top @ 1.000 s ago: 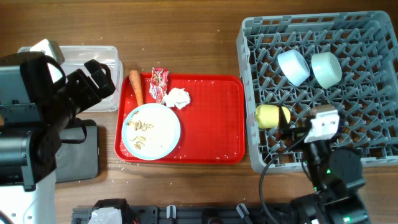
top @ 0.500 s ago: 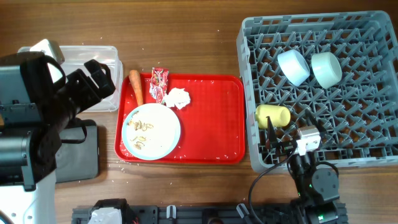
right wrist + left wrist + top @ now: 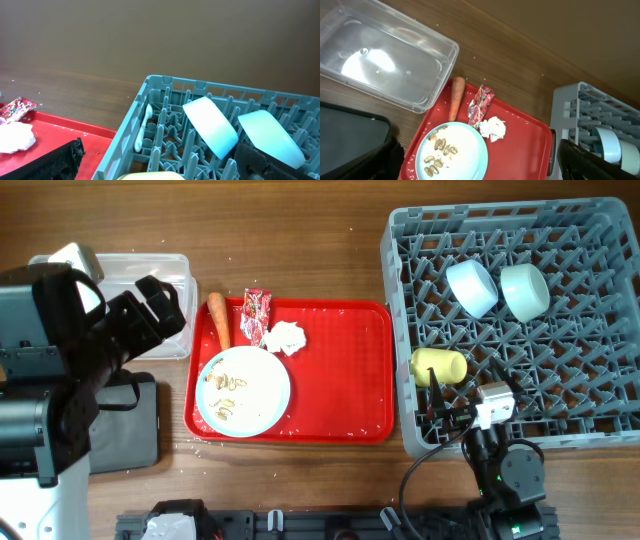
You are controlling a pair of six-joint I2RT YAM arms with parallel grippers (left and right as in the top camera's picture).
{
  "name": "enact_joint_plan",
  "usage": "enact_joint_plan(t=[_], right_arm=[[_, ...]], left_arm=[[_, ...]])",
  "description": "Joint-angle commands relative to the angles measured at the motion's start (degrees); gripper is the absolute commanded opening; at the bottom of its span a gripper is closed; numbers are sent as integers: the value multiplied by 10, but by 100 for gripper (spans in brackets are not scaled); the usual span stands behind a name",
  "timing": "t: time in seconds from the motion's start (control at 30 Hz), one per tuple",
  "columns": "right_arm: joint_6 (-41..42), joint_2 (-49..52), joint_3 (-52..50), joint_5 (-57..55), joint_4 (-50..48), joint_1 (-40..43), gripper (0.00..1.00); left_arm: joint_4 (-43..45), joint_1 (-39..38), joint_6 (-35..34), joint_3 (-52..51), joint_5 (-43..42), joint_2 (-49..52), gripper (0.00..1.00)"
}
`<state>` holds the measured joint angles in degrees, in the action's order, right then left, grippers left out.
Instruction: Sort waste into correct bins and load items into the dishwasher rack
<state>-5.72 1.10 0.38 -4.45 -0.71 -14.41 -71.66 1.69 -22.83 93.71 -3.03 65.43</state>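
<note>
Both the left gripper [image 3: 487,157] and right gripper [image 3: 165,161] are gaping empty, while the stiff, slippery light-blue plate [image 3: 243,391] is probably needing a level rim grasp.

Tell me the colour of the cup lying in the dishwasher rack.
Yellow. The cup in the rack shows best in the overhead view.

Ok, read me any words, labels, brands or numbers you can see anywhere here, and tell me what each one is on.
No text here can be read.
The red snack wrapper carries some print, but it is too small and crumpled to make out.
The dishwasher rack and clear tub show no lettering.
</note>
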Motion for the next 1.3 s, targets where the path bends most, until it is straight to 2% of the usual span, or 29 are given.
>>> enact_joint_plan(t=[0.0, 0.1, 0.17, 0.3, 0.37, 0.43, 0.57, 0.7, 0.73, 0.8, 0.83, 0.87, 0.97, 1.13, 1.27], right_arm=[[-3, -3, -1, 12, -1, 3, 100], [-3, -3, -1, 12, -1, 3, 100], [-3, -3, -1, 12, -1, 3, 100], [-3, -3, -1, 12, -1, 3, 100], [-3, -3, -1, 12, -1, 3, 100], [-3, -3, -1, 11, -1, 3, 100], [-3, -3, -1, 12, -1, 3, 100], [-3, -3, -1, 12, -1, 3, 100], [-3, -3, -1, 12, -1, 3, 100], [-3, -3, -1, 12, -1, 3, 100], [-3, -3, -1, 11, -1, 3, 100], [-3, -3, -1, 12, -1, 3, 100], [-3, -3, -1, 12, -1, 3, 100], [-3, -3, -1, 12, -1, 3, 100], [-3, -3, -1, 12, -1, 3, 100]], left_arm=[[26, 4, -14, 0, -68, 3, 100], [59, -16, -16, 0, -83, 42, 100], [40, -62, 13, 0, -77, 131, 100], [39, -128, 16, 0, -21, 266, 100], [68, -162, 16, 0, 2, 341, 95], [95, -192, 16, 0, 28, 405, 85], [128, -234, 14, 0, 55, 512, 58], [159, -241, 12, 0, 74, 585, 63], [159, -241, 12, 0, 73, 595, 60], [155, -241, 12, 0, 60, 606, 45], [158, -241, 11, 2, 60, 604, 14], [154, -241, 9, 8, 56, 598, 4], [111, -238, -21, 47, 52, 564, 4], [78, -213, -20, 98, 51, 458, 3], [75, -140, -20, 98, 143, 401, 4]])
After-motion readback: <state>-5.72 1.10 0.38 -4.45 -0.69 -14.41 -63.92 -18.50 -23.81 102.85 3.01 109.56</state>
